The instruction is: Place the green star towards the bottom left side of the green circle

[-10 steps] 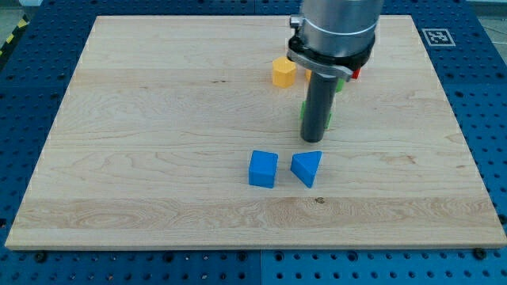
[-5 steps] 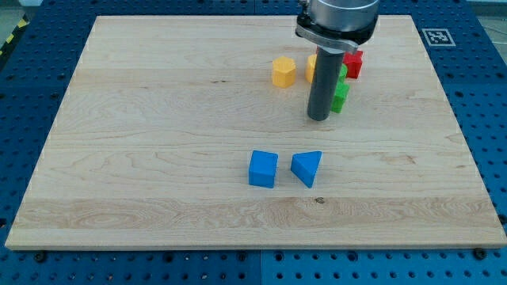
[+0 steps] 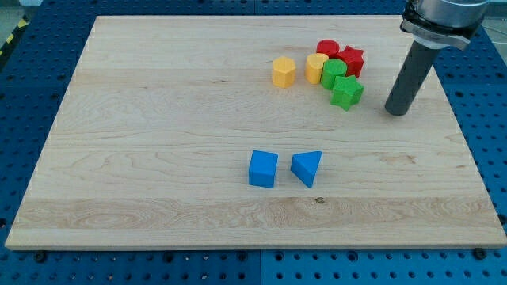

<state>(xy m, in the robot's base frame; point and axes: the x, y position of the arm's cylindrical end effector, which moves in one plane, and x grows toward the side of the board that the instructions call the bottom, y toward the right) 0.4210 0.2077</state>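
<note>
The green star (image 3: 347,93) lies on the wooden board (image 3: 158,134), touching the lower right of the green circle (image 3: 333,73). My tip (image 3: 398,112) rests on the board to the right of the green star, about a block's width apart from it. The rod rises to the view's upper right.
A cluster sits at the upper right: a yellow hexagon (image 3: 283,71), a second yellow block (image 3: 316,67), a red round block (image 3: 327,50) and a red star (image 3: 352,60). A blue cube (image 3: 263,169) and a blue triangle (image 3: 307,167) lie near the board's lower middle.
My tip has moved from the left side of the green star to its right. The green star has moved up and right, against the green circle.
</note>
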